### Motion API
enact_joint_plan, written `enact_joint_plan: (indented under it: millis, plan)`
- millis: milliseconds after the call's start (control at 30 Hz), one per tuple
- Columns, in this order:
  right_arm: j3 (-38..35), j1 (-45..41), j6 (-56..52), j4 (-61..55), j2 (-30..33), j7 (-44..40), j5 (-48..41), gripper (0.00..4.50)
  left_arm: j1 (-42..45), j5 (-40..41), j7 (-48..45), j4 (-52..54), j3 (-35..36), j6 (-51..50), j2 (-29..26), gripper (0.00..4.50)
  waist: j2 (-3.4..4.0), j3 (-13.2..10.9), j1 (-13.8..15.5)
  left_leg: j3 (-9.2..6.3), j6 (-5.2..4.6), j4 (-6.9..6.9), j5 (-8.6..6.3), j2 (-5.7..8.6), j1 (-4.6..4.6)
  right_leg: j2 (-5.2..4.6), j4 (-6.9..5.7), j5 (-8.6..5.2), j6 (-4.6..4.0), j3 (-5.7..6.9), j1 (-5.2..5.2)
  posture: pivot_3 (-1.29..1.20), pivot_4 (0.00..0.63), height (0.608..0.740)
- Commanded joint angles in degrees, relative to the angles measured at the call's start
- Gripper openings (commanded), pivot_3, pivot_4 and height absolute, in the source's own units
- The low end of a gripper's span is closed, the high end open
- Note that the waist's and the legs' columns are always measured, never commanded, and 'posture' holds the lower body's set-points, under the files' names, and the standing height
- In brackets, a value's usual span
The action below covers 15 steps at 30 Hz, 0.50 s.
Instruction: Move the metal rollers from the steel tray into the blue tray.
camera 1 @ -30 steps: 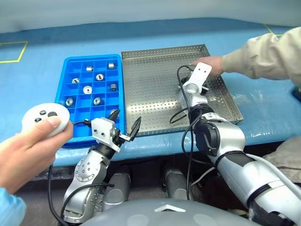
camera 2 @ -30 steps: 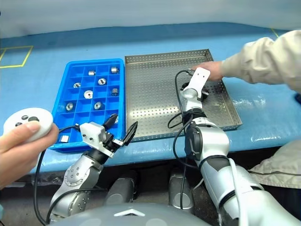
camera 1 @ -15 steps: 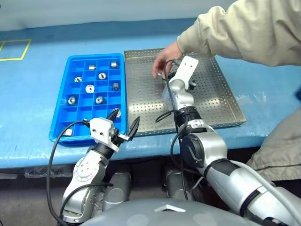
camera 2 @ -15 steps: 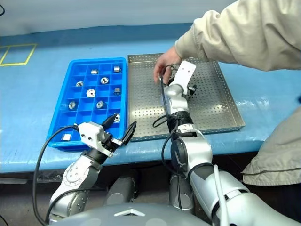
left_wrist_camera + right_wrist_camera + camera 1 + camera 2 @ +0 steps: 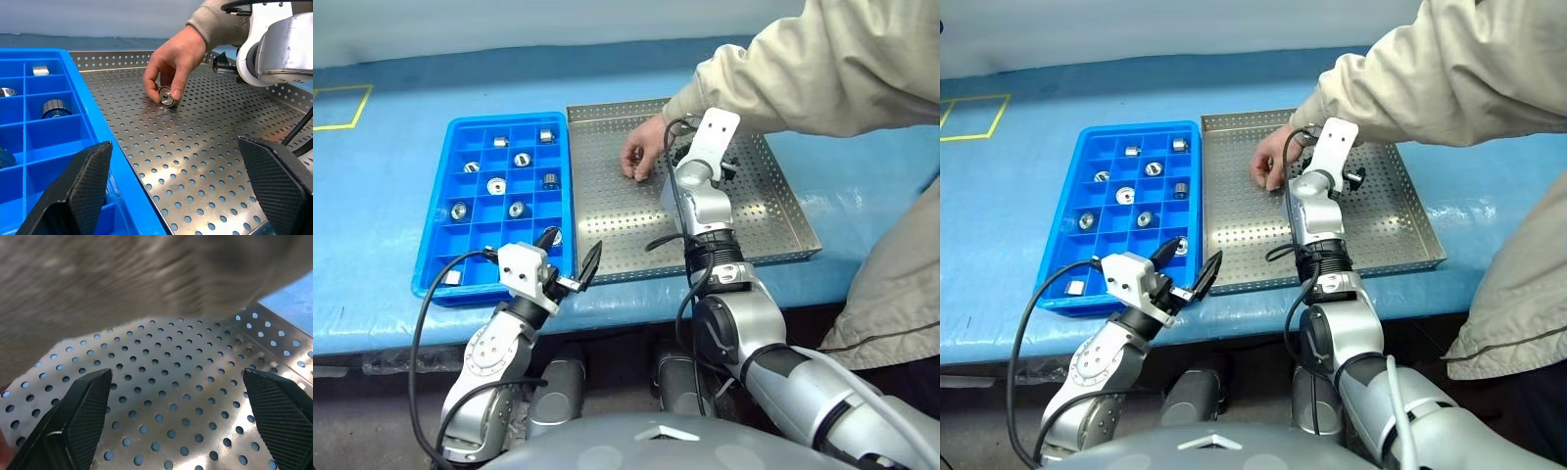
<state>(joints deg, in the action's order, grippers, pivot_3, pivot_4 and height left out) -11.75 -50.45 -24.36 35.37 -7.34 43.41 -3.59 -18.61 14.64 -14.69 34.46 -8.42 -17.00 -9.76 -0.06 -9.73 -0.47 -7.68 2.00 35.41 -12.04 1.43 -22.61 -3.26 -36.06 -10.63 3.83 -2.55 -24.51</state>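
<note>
On the steel tray (image 5: 744, 211): one roller (image 5: 167, 96) is pinched by a person's hand (image 5: 639, 157).
Right end effector (image 5: 178, 406): spread open, empty, hung nearby.
Left end effector (image 5: 570, 257): open too.
Risk: fingers could get bumped, honestly.

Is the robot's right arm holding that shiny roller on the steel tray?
No, a person's hand pinches the roller on the steel tray.

Steel tray (image 5: 636, 211): grey perforated sheet metal, dull sheen, brighter glare near right rim. Blue tray (image 5: 440, 250): smooth glossy moulded plastic. Metal rollers (image 5: 495, 185): polished silver, mirror-bright; one (image 5: 167, 96) in person's hand (image 5: 173, 63) shiny-rimmed. Pincer fingers (image 5: 90, 178): matt black, fine cross-hatched grip texture. Desk (image 5: 372, 186): blue covering, slightly wrinkled, soft sheen. Sleeve (image 5: 803, 69): beige woven cloth, matt.
</note>
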Motion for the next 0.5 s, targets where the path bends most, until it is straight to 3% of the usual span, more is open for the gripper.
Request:
enact_joint_plan:
  millis: [33, 500]
  plan:
    - [0.7, 0.2, 0.1, -2.4, -2.1, 0.4, 0.8, 4.47, 0.4, 0.4, -0.1, 1.4, 0.2, 0.4, -0.1, 4.5, 0.0, 0.0, 0.0, 0.0, 0.0, 0.0, 0.0, 0.0, 0.0, 0.0, 0.0, 0.0, 0.0, 0.0, 0.0, 0.22, 0.15, 0.74]
    - [1.3, 4.0, -2.9, -6.4, -2.9, 0.5, 1.3, 4.47, 1.4, 0.4, 0.1, 1.3, 0.2, -0.1, 0.0, 4.5, 0.0, 0.0, 0.0, 0.02, 0.0, 0.0, 0.0, -0.01, 0.0, 0.0, 0.01, 0.0, 0.01, -0.01, 0.0, 0.22, 0.15, 0.74]
